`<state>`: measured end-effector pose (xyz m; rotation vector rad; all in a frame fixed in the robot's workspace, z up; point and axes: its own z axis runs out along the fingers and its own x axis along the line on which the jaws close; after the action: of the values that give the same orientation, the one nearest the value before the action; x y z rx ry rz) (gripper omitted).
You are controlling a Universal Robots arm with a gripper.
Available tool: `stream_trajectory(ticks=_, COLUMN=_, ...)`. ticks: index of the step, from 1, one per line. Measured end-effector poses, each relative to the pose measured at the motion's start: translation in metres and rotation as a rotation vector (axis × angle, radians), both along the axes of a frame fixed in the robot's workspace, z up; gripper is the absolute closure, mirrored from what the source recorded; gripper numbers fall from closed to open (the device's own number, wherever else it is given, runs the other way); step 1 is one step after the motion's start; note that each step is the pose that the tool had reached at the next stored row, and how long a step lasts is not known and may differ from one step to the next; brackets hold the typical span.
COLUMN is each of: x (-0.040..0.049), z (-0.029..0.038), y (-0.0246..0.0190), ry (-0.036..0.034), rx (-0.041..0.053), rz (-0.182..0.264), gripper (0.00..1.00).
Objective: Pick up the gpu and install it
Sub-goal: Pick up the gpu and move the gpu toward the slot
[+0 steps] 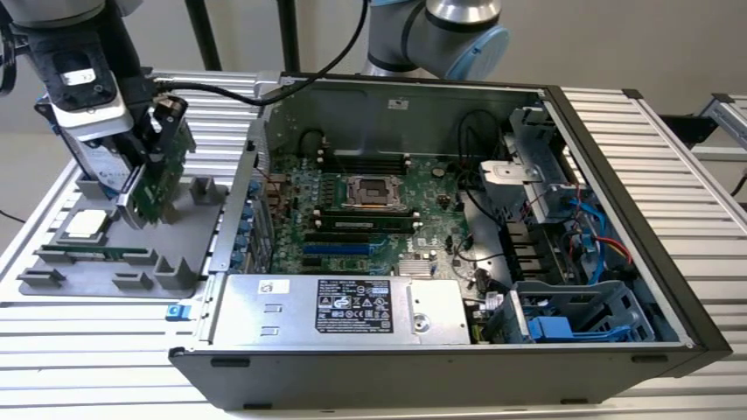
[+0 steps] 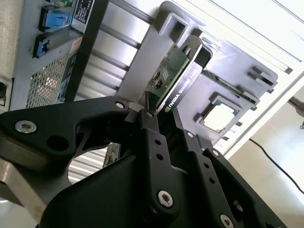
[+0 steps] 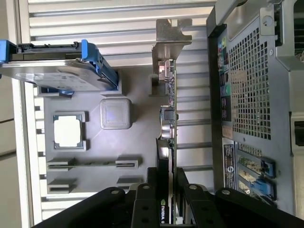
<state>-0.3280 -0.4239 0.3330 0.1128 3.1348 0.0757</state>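
Observation:
The gpu (image 1: 156,179) stands on edge over the grey holder tray (image 1: 87,282) at the exterior view's left, green board facing the computer case. My gripper (image 1: 154,131) is shut on its upper edge. In the second wrist view the black fingers (image 2: 151,124) clamp the card (image 2: 178,78) between green board and black shroud. The first wrist view looks along the gpu (image 3: 167,121) to its silver end bracket (image 3: 167,40), with the gripper (image 3: 166,192) closed around it. Whether the card's lower edge touches the tray I cannot tell.
The open computer case (image 1: 666,227) lies to the exterior view's right of the tray, with motherboard (image 1: 362,210) and power supply (image 1: 338,306) exposed. The tray (image 3: 137,137) also holds a blue-railed hard drive (image 3: 52,71), a processor (image 3: 69,131) and a memory stick (image 3: 95,164). Another arm's base (image 1: 456,26) stands behind the case.

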Motion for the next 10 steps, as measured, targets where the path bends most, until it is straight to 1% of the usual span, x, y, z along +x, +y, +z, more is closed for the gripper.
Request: stream_trajectory(ticks=10, x=0.0, z=0.0113, y=0.0, ry=0.0, rx=0.0, rz=0.0, gripper=1.0)
